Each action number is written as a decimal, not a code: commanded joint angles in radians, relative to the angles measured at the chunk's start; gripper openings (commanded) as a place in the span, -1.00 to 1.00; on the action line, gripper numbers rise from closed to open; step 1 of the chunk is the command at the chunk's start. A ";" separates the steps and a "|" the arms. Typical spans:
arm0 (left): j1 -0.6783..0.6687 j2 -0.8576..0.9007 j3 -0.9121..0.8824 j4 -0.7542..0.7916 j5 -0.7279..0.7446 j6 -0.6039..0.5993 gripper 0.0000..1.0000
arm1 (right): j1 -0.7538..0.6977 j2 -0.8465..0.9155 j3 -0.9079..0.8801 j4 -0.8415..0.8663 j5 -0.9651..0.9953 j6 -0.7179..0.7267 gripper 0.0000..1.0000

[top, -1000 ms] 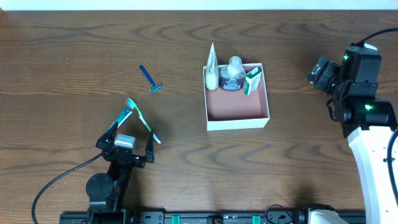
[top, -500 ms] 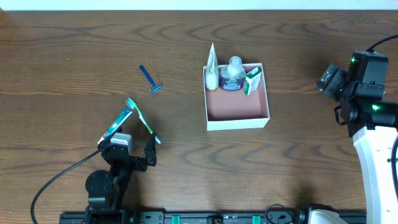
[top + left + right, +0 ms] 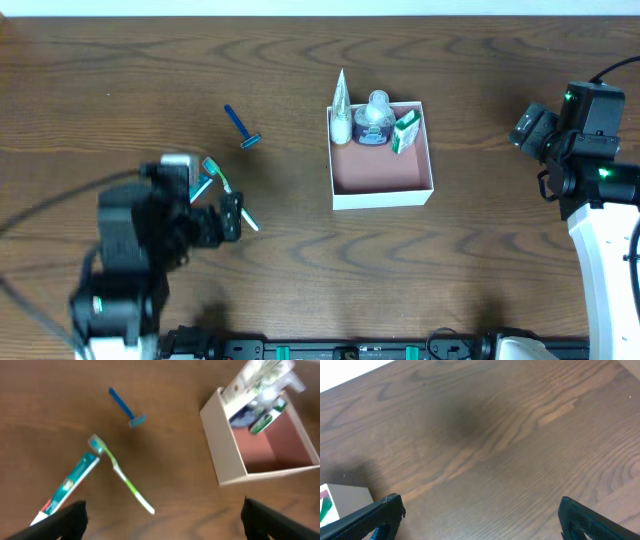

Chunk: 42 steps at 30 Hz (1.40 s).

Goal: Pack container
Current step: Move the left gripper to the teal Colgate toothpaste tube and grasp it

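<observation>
The left tool hangs over the desk with its jaws spread wide, holding nothing. Below it lie the toothpaste and the toothbrush, fanning out from one spot: the brush head sits against the tube's tip, or just beside it. A grasp there could pinch both, or flick one aside. The brush is thin and flat on the wood, so it may well slip out. At 1 o'clock of the pair lies the razor, well apart.

The container sits a little to 3 o'clock of desk centre. A tube, a bottle and a green box crowd its 12 o'clock wall. It looks light, so a careless drop could shove it or topple them.

The right tool, also open and empty, hovers over bare wood at 3 o'clock, so it poses little risk.
</observation>
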 commanded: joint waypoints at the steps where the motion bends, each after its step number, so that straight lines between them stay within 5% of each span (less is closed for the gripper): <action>1: 0.006 0.161 0.113 -0.068 -0.001 0.061 0.96 | -0.006 -0.001 0.009 0.002 0.013 -0.012 0.98; 8: 0.006 0.356 0.143 -0.108 -0.146 0.183 0.96 | -0.006 -0.001 0.009 0.002 0.013 -0.012 0.99; 23: 0.014 0.600 0.143 -0.080 -0.472 0.219 0.96 | -0.006 -0.001 0.009 0.002 0.013 -0.012 0.98; 29: 0.047 0.673 0.143 -0.055 -0.474 0.357 0.96 | -0.006 -0.001 0.009 0.002 0.013 -0.012 0.99; 42: 0.161 0.853 0.143 -0.024 -0.314 0.357 0.93 | -0.006 -0.001 0.009 0.002 0.013 -0.012 0.98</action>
